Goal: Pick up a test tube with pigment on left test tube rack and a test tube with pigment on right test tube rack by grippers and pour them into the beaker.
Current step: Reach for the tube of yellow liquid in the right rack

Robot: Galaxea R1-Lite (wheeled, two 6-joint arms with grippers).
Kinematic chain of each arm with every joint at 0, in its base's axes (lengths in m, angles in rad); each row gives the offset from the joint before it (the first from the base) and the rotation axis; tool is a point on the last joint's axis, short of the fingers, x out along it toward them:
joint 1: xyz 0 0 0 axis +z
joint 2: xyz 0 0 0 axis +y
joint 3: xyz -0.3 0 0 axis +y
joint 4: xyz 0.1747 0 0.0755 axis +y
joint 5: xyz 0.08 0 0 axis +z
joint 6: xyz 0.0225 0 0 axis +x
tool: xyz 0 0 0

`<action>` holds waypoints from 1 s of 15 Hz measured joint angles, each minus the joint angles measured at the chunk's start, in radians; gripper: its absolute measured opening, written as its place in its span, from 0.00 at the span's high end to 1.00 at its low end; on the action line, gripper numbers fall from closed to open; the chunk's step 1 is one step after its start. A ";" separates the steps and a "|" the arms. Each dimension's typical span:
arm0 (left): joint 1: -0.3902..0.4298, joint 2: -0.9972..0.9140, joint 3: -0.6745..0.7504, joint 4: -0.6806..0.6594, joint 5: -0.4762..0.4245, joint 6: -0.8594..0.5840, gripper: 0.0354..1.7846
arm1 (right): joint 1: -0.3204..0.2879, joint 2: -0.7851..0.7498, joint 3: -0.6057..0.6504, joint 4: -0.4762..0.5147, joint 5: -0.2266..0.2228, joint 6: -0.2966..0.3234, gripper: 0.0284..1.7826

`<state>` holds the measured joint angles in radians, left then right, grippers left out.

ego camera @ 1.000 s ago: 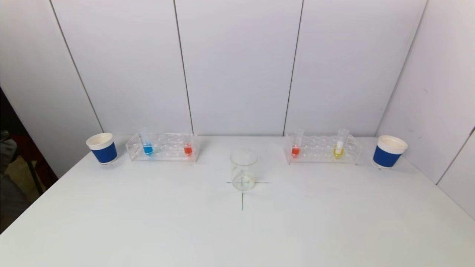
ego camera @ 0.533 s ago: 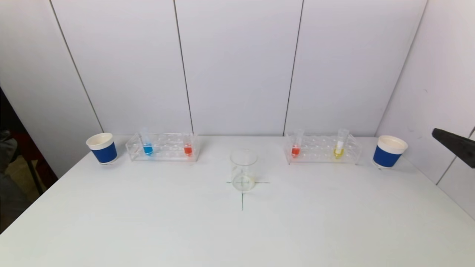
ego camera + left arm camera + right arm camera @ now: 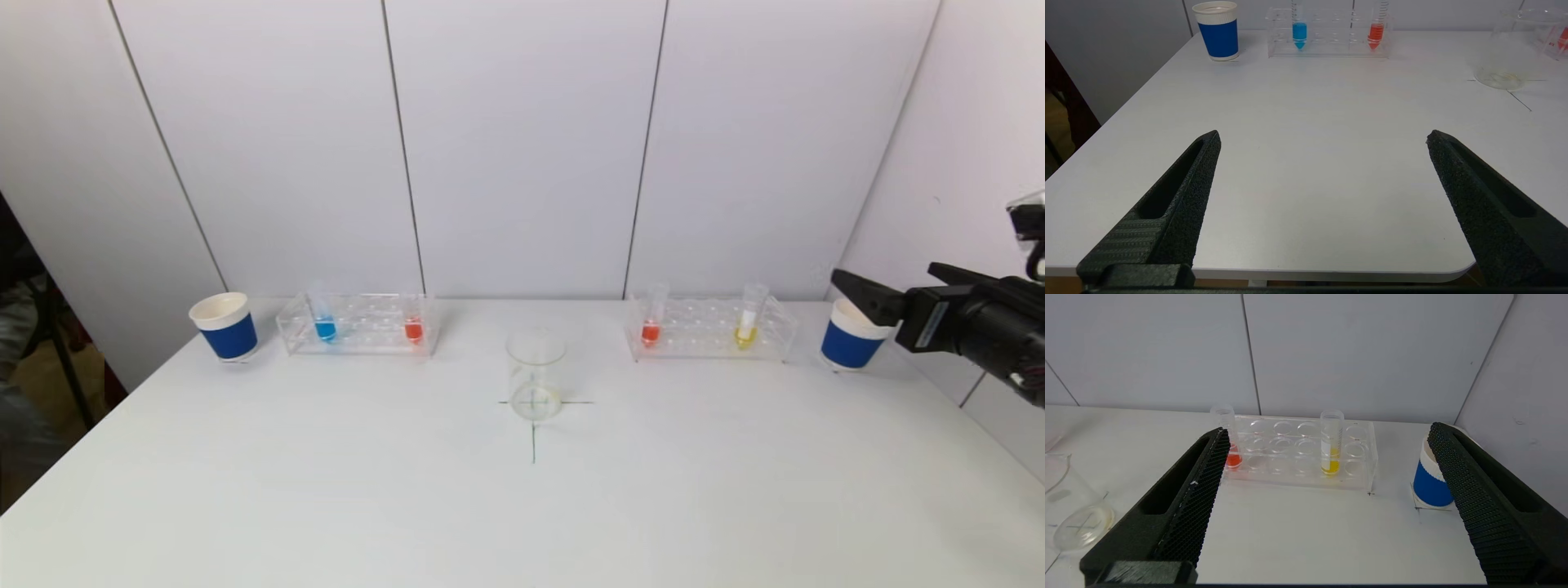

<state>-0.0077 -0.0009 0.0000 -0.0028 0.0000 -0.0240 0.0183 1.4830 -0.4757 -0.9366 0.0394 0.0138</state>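
Standing empty on a drawn cross at the table's centre, the clear glass beaker sits between 2 transparent racks, each holding 2 conical tubes: left rack, right rack. Right gripper, textured black fingers spread wide, reaches in horizontally above the right blue-sleeved cup. Left gripper, equally wide, hovers over the near left table edge.

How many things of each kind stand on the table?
Tubes: 4, blue, red, red, yellow
Racks: 2, left, right
Cups: 2, left, right
Beaker: 1
Total: 9
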 joint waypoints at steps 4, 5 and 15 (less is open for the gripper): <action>0.000 0.000 0.000 0.000 0.000 0.000 0.01 | -0.001 0.188 0.007 -0.208 -0.003 0.000 0.01; 0.000 0.000 0.000 0.000 0.000 0.000 0.01 | -0.001 0.234 0.007 -0.256 -0.005 0.000 0.01; 0.000 0.000 0.000 0.000 0.000 0.000 0.01 | -0.012 0.647 -0.090 -0.584 -0.036 -0.004 0.01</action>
<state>-0.0077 -0.0009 0.0000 -0.0028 -0.0004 -0.0240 0.0062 2.1302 -0.5657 -1.5211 0.0038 0.0100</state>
